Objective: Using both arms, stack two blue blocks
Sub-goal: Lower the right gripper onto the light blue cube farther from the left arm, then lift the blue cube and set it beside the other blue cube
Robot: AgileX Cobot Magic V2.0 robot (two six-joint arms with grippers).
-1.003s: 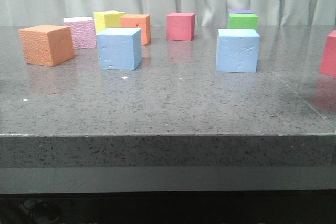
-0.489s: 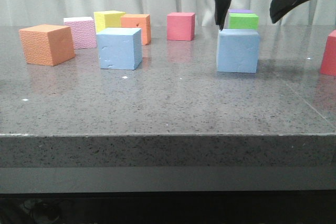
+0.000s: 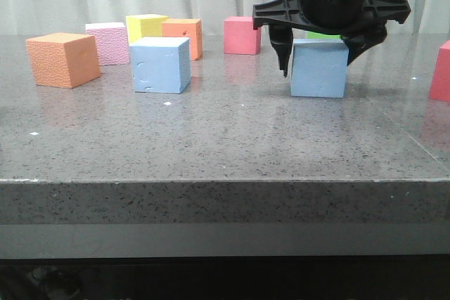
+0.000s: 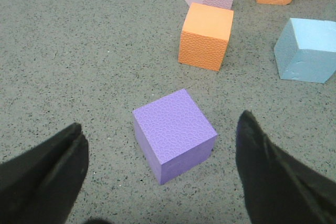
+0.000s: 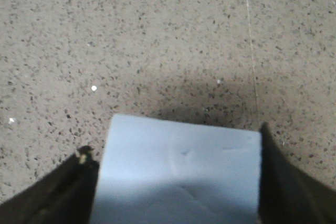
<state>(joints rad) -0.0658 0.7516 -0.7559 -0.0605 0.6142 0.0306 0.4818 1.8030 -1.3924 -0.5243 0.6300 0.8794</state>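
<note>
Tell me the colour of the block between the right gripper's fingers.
Pale sky blue; the blue block shows best in the front view.

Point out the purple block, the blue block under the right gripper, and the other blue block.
purple block (image 4: 168, 121), left wrist view, top face.
right blue block (image 3: 319, 72), front view, front face.
left blue block (image 3: 159, 68), front view, front face.

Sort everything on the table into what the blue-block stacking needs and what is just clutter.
Needed: right blue block, left blue block, right gripper, left gripper.

Clutter: purple block, orange blocks, pink block, yellow block, red block.
</note>
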